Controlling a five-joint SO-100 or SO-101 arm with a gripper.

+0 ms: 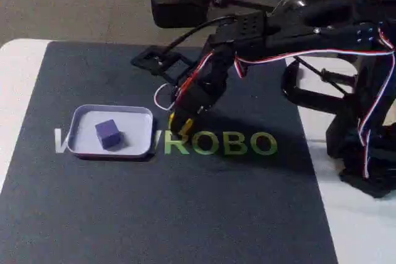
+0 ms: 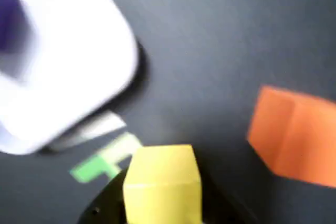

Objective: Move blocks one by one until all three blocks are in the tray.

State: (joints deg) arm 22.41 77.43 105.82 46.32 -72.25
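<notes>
The pale tray point(image 1: 139, 129) lies on the left of the dark mat, and a purple block point(image 1: 108, 134) sits inside it. My gripper point(image 1: 183, 125) hangs just right of the tray's right rim, shut on a yellow block point(image 1: 186, 127). In the wrist view the yellow block point(image 2: 163, 182) sits at the bottom centre against a black finger point(image 2: 100, 212). The blurred tray point(image 2: 68, 66) is at upper left with the purple block point(image 2: 10, 19) at its edge. An orange block point(image 2: 294, 135) rests on the mat to the right in the wrist view; the arm hides it in the fixed view.
A dark mat point(image 1: 185, 214) with pale green "ROBO" lettering point(image 1: 229, 144) covers a white table point(image 1: 18, 78). The arm's base and a black clamp point(image 1: 365, 146) stand at the right edge. Open mat lies in front of the tray.
</notes>
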